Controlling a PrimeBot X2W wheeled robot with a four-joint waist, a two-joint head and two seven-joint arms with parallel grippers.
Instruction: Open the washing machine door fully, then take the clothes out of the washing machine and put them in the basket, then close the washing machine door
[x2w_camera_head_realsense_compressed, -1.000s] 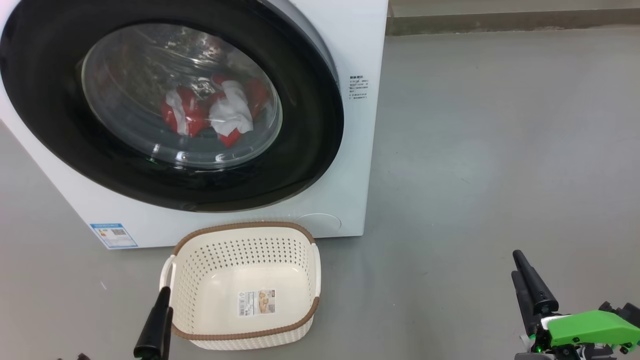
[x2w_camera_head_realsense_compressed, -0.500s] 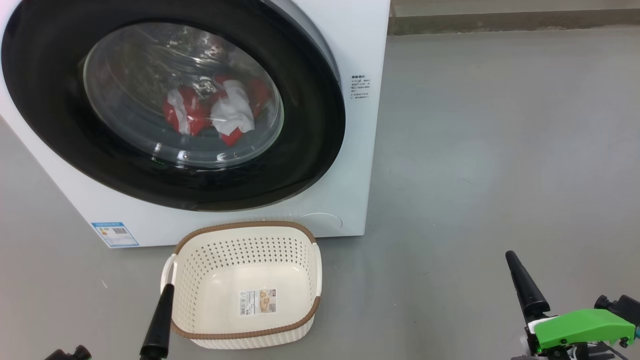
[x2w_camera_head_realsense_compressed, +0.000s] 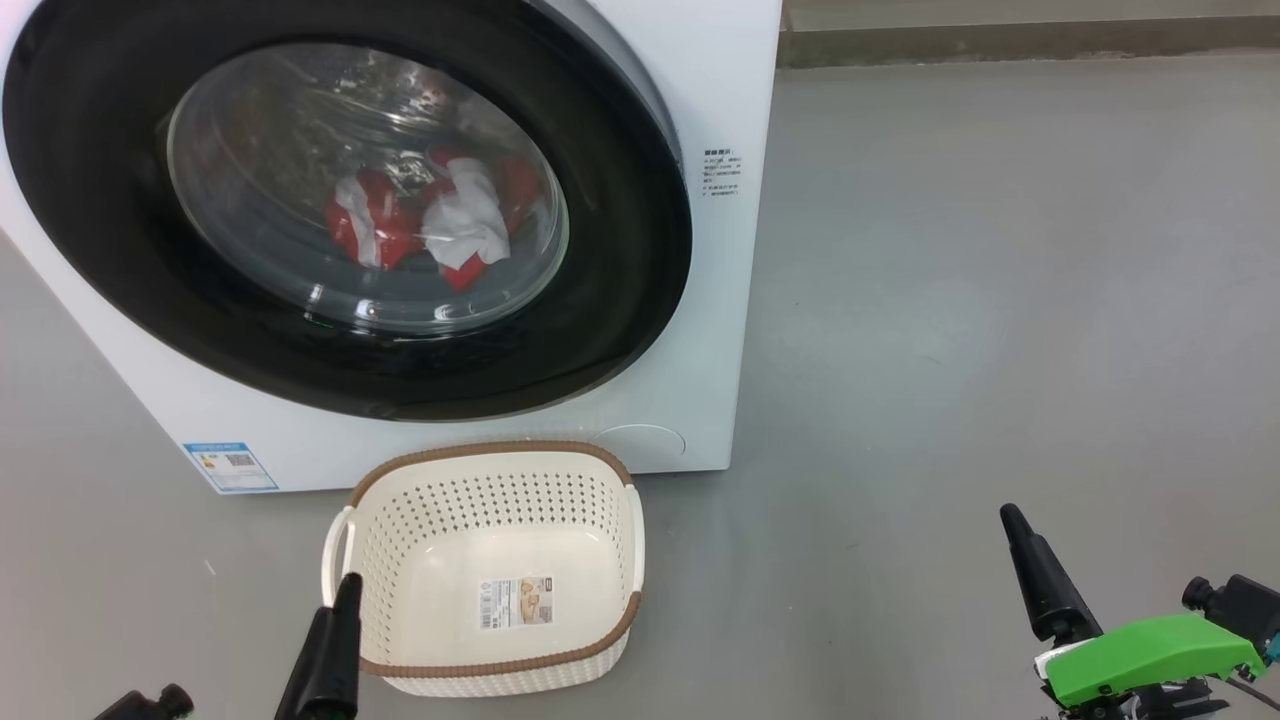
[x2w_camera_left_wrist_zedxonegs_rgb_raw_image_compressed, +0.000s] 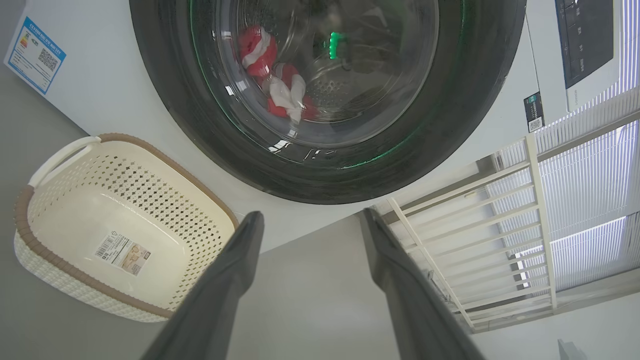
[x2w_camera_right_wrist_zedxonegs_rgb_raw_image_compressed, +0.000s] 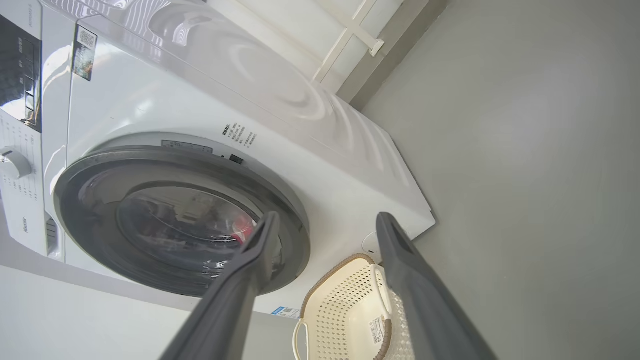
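The washing machine (x2w_camera_head_realsense_compressed: 720, 300) is a smooth white box on a matte grey floor (x2w_camera_head_realsense_compressed: 1000, 300). The washing machine door (x2w_camera_head_realsense_compressed: 620, 260) lies closed against its front: a wide glossy black ring around a clear, bulging glass bowl that catches reflections. Behind the glass, low in the drum, the clothes (x2w_camera_head_realsense_compressed: 440, 225) sit as a crumpled bundle of bright red cloth with white patches. Just in front of the machine stands the basket (x2w_camera_head_realsense_compressed: 490, 452). It is a cream plastic rounded rectangle with rows of small holes in its walls, a brown woven-look rim, white loop handles and a paper sticker (x2w_camera_head_realsense_compressed: 513, 603) on its base.

The left gripper (x2w_camera_left_wrist_zedxonegs_rgb_raw_image_compressed: 311, 214) has its two long, dark, tapered fingers spread wide with nothing between them, pointing toward the door's lower rim. The right gripper (x2w_camera_right_wrist_zedxonegs_rgb_raw_image_compressed: 328, 215) is spread just as wide and holds nothing. It hangs over the floor well apart from the machine, with a bright green plastic piece (x2w_camera_head_realsense_compressed: 1150, 655) on its wrist.

The head view gives a round flap (x2w_camera_head_realsense_compressed: 640, 440) low on the machine's front and a blue label (x2w_camera_head_realsense_compressed: 230, 467) at its bottom corner. The left wrist view adds a dark control panel (x2w_camera_left_wrist_zedxonegs_rgb_raw_image_compressed: 585, 40), a green glint (x2w_camera_left_wrist_zedxonegs_rgb_raw_image_compressed: 334, 45) in the glass and white bars (x2w_camera_left_wrist_zedxonegs_rgb_raw_image_compressed: 500, 235) before slatted blinds. The right wrist view adds the machine's side panel (x2w_camera_right_wrist_zedxonegs_rgb_raw_image_compressed: 280, 85), pressed with shallow ripples, and a round knob (x2w_camera_right_wrist_zedxonegs_rgb_raw_image_compressed: 15, 164).
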